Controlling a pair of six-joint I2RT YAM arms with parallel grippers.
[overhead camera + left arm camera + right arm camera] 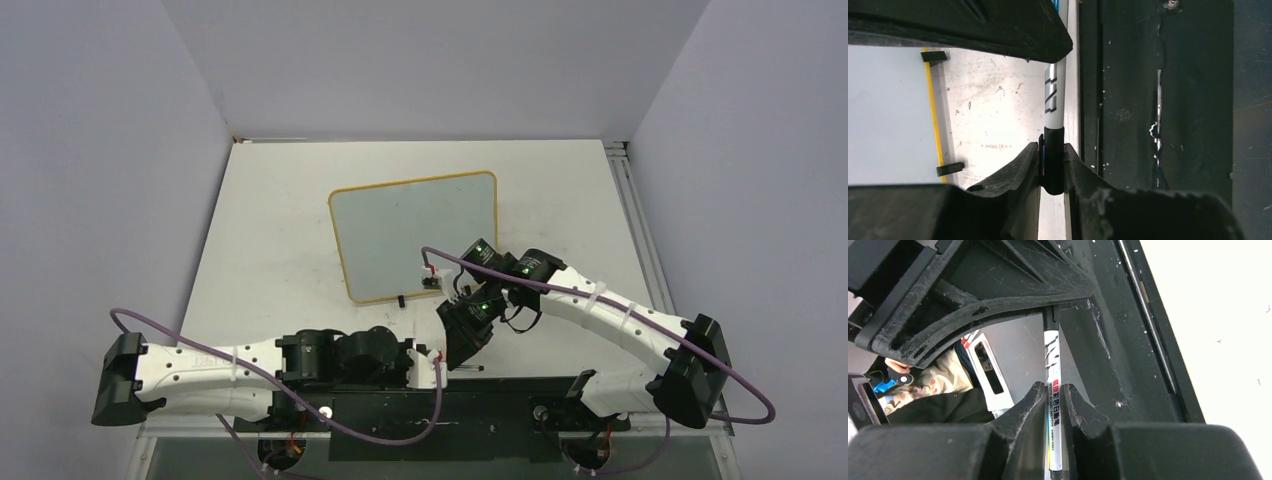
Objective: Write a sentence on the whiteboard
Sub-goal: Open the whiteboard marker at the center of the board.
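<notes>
The whiteboard (415, 235) lies flat mid-table with a yellow-orange frame; its surface looks blank and no sentence shows. It also shows at the left of the left wrist view (888, 115), with two black clip feet (950, 168). A white marker (1053, 100) is held between both grippers near the table's front edge. My left gripper (1052, 150) is shut on its black cap (1053, 172). My right gripper (1054, 390) is shut on the marker's printed white barrel (1053, 365). In the top view the left gripper (436, 362) and right gripper (462, 352) meet tip to tip.
A black base plate (500, 395) runs along the front edge under the grippers. Purple cables (440, 258) loop over both arms. Grey walls close in the table on three sides. A metal rail (630, 210) lines the right edge.
</notes>
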